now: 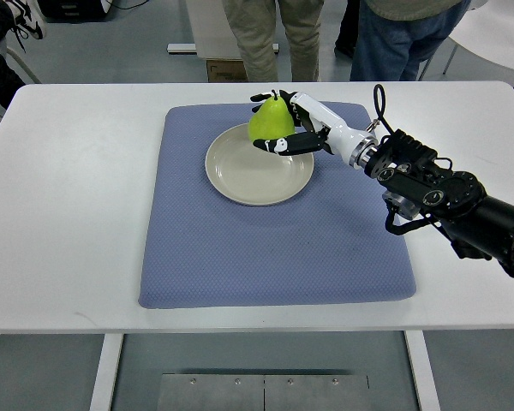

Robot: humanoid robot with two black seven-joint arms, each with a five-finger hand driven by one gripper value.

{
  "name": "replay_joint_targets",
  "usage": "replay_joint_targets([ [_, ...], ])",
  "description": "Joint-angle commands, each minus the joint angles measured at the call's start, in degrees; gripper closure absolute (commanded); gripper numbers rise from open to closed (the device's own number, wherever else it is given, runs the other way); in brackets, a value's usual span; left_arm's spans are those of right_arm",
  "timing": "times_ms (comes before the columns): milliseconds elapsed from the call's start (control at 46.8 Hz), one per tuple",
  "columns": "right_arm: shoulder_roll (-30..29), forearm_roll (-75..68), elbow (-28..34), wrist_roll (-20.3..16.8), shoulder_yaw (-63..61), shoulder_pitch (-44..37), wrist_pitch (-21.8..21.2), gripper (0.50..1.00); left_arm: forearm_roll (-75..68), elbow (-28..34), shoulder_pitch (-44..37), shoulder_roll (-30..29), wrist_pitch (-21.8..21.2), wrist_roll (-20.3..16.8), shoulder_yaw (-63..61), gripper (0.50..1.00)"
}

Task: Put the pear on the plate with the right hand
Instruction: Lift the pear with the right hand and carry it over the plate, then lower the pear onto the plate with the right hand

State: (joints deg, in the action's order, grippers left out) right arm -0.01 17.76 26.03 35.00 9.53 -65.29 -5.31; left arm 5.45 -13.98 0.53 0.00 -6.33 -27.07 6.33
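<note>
The right hand point(284, 128) grips the pear point(271, 120) over the far rim of the plate point(259, 175); let go here, it may tip and roll onto the mat point(274, 248).

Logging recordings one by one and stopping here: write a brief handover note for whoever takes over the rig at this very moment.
Right robot hand: shut on the pear, arm coming in from the right edge.
Left robot hand: not in view.
Pear: upright, green, at the far rim of the plate; whether it touches the plate cannot be told.
Plate: otherwise bare, on the blue mat on the white table.
Done: pear grasped and brought to the plate.
Left: set it down if needed, release, withdraw.
</note>
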Motion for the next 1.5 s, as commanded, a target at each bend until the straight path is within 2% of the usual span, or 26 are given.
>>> replay_joint_targets([
  [0,0.0,0.0,0.0,0.0,0.2,0.2,0.6,1.0,0.0,0.0,0.0,0.0,0.0,0.0,0.0,0.5],
  [620,0.0,0.0,2.9,0.0,0.4,2.9,0.5,1.0,0.0,0.0,0.0,0.0,0.0,0.0,0.0,0.5],
  [1326,0.0,-0.2,2.8,0.0,-0.1,4.6,0.6,1.0,0.0,0.0,0.0,0.0,0.0,0.0,0.0,0.5],
  [1476,0.0,-0.3,2.8,0.0,-0.3,4.5,0.6,0.802,0.0,0.0,0.0,0.0,0.0,0.0,0.0,0.5],
])
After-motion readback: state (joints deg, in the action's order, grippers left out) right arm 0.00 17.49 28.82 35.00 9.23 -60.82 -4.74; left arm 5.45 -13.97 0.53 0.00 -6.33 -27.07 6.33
